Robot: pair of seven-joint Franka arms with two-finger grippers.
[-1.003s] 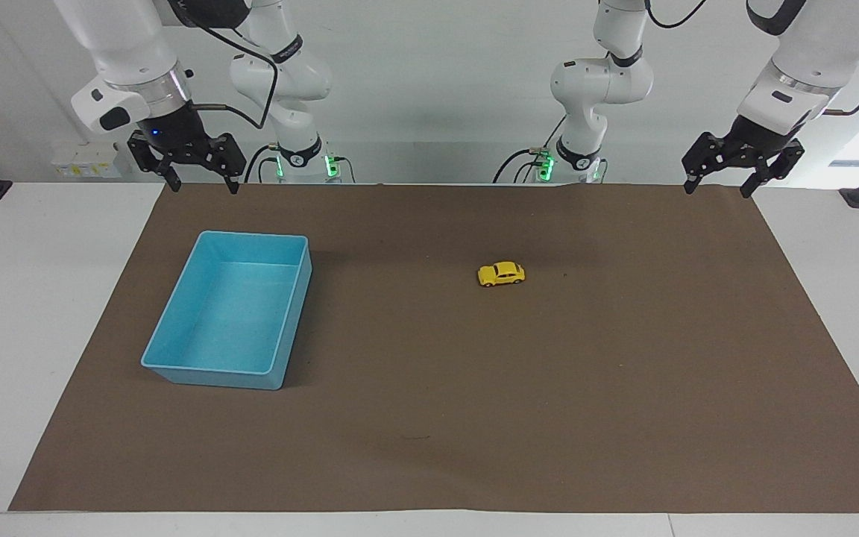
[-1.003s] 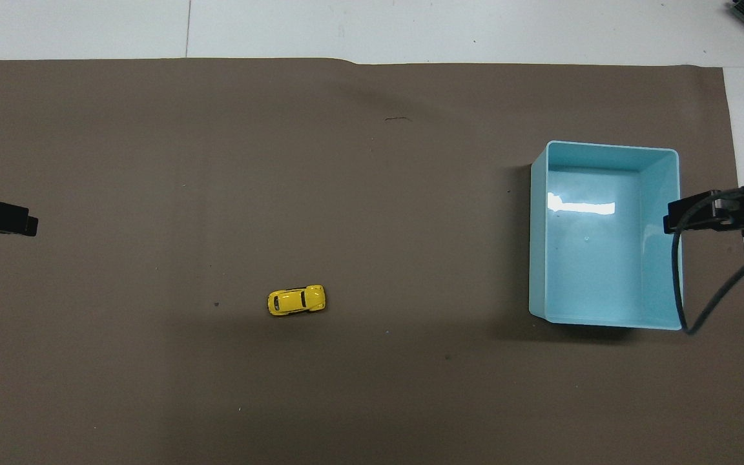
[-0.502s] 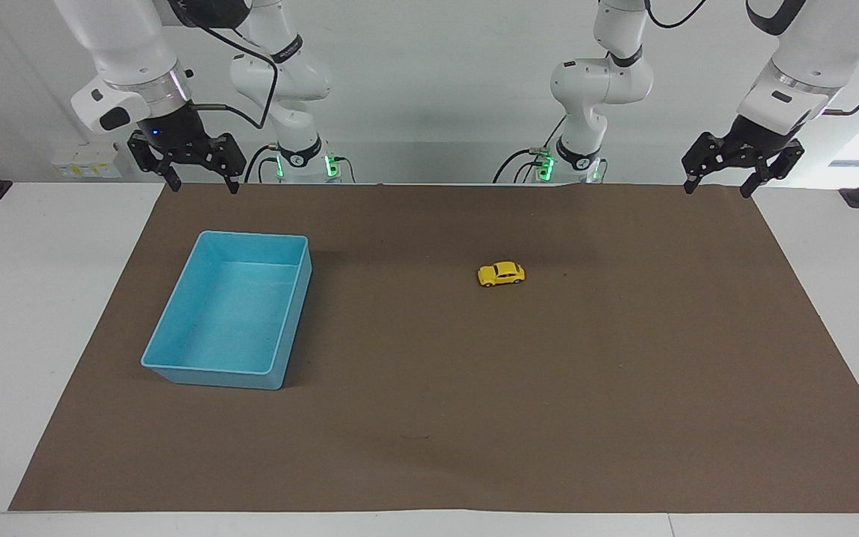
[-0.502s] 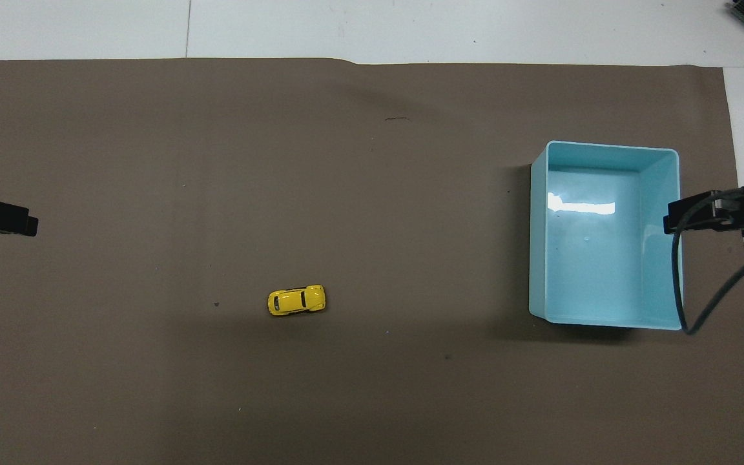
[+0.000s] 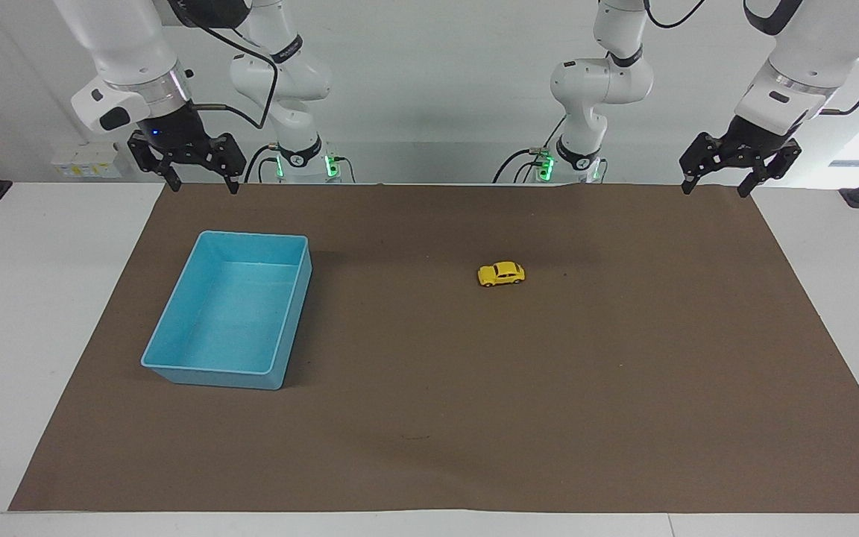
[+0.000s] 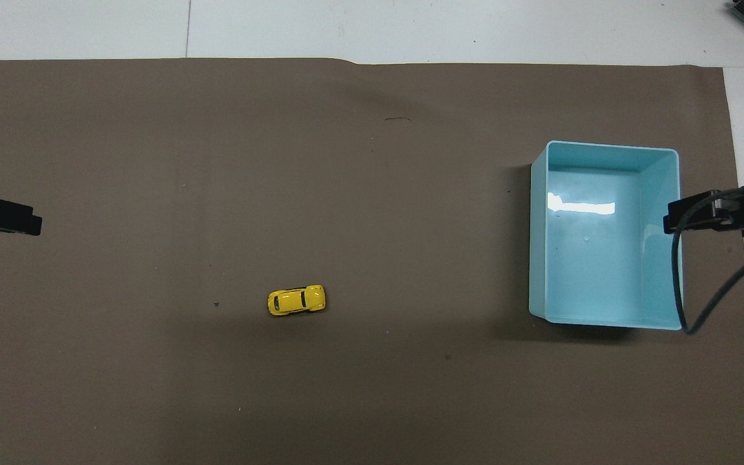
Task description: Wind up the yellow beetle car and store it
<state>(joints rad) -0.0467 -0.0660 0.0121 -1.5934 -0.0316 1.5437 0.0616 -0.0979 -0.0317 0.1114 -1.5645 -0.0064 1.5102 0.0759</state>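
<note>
The yellow beetle car stands on its wheels on the brown mat, near the middle and toward the left arm's end; it also shows in the overhead view. The light-blue bin is empty and stands toward the right arm's end; its rim shows in the overhead view. My left gripper is open and empty, raised over the mat's left edge. My right gripper is open and empty, raised over the mat's edge, above the bin's near side. Both are well apart from the car.
The brown mat covers most of the white table. A black cable hangs from the right arm over the bin's corner. The arm bases stand at the table's edge near the robots.
The left gripper has shifted very slightly toward the middle of the table. The car, the bin and the right gripper have not moved.
</note>
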